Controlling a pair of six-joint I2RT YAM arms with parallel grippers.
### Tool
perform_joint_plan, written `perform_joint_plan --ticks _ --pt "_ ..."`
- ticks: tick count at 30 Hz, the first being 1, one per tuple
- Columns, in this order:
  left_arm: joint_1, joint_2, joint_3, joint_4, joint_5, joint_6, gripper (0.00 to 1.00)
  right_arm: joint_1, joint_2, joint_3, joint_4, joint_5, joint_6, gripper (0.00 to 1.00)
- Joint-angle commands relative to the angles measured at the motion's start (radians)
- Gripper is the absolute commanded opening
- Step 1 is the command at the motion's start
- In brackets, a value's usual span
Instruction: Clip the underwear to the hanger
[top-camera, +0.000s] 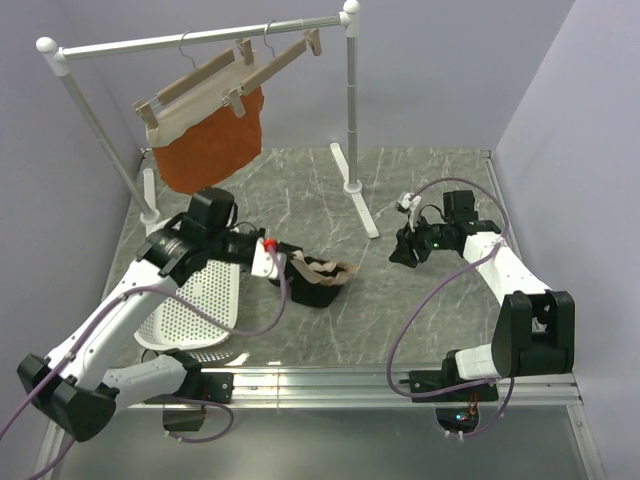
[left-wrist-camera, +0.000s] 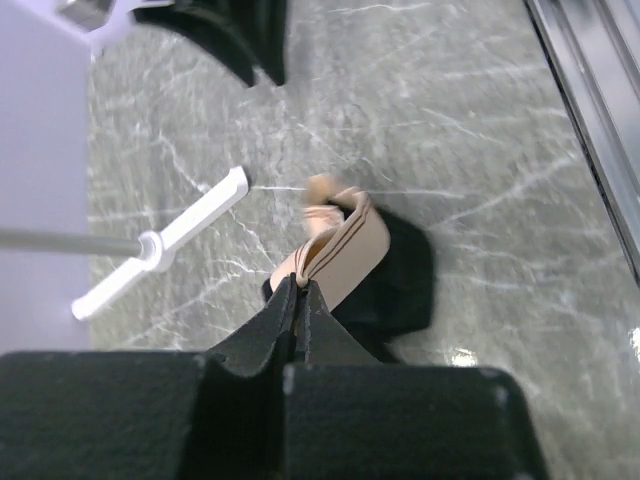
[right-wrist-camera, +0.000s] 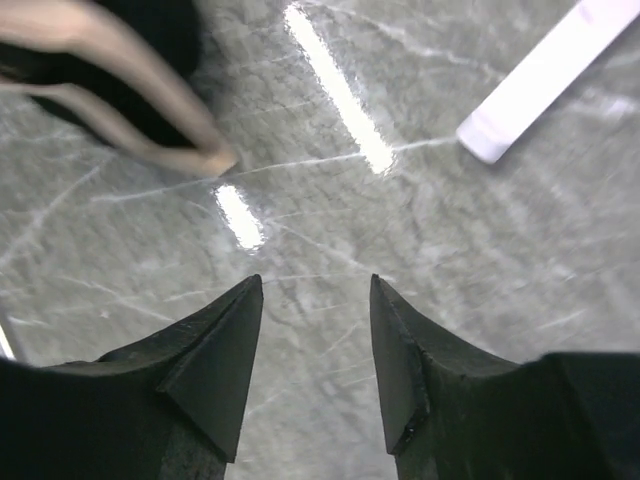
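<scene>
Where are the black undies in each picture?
Top external: the underwear sits mid-table, at the tip of the left gripper.
Left wrist: it is in the centre, with its tan waistband pinched in that gripper.
Right wrist: it is in the top-left corner, blurred.
Shared landmark: the white rack foot is behind the underwear in the top view, at the left in the left wrist view and at the top right in the right wrist view.

The underwear (top-camera: 322, 287) is showing black with a tan waistband. The desk (top-camera: 300, 200) is showing grey marbling with white veins. The rust-orange garment (top-camera: 212, 150) is showing a cream band. The rack (top-camera: 200, 40) and the perforated basket (top-camera: 195, 315) are showing white. The left gripper (left-wrist-camera: 298, 292) and right gripper (right-wrist-camera: 315, 290) are showing black.
</scene>
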Motion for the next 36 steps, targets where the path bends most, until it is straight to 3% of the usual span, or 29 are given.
perform_joint_plan --ticks 1,5,9,11,15,24,36 --pt "-0.003 -0.063 -0.062 -0.055 0.069 0.2 0.0 -0.001 -0.004 0.052 -0.014 -0.055 -0.172 0.55" --pt "-0.005 -0.115 -0.122 -0.061 0.043 0.286 0.0 0.04 -0.018 0.014 -0.011 -0.069 -0.276 0.66" --pt "-0.005 -0.105 -0.131 -0.103 0.025 0.333 0.0 0.117 -0.016 -0.021 -0.047 -0.053 -0.344 0.69" --pt "-0.003 -0.102 -0.131 -0.087 0.025 0.307 0.0 0.163 -0.03 -0.041 -0.078 -0.027 -0.373 0.77" --pt "-0.005 -0.096 -0.128 -0.049 0.022 0.27 0.0 0.315 -0.101 -0.143 -0.019 0.059 -0.334 0.78" --pt "-0.003 -0.114 -0.143 0.009 0.014 0.201 0.0 0.433 0.039 -0.127 0.063 0.178 -0.117 0.77" --pt "0.008 -0.117 -0.168 0.065 0.017 0.165 0.0 0.617 0.036 -0.166 0.094 0.241 -0.043 0.78"
